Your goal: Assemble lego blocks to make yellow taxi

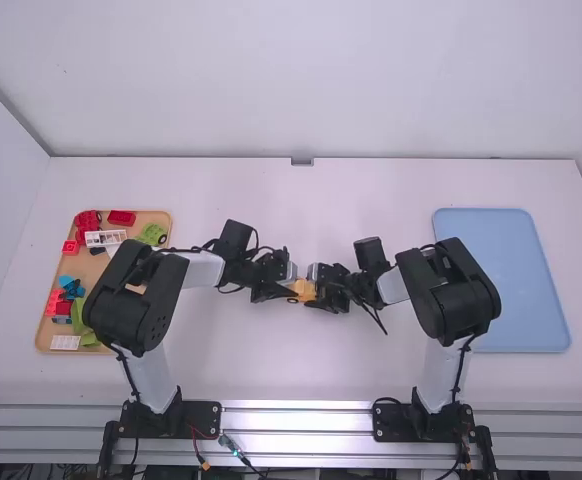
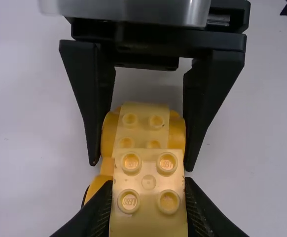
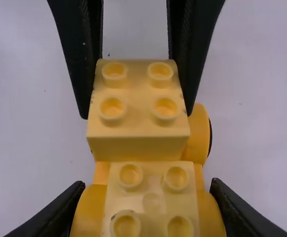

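On the white table (image 1: pixel 301 370), a yellow block (image 2: pixel 148 197) was pinched by the left gripper (image 3: pixel 136 114), a wheeled base (image 2: pixel 142 128) by the right gripper (image 3: pixel 147 183). Through uneven pressing, either could be twisted.

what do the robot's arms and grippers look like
Both the left arm and right arm have smooth white links and chunky black joints, with thin black cables looping along them. The left gripper and right gripper are black, each with two straight-edged fingers that taper towards the tips.
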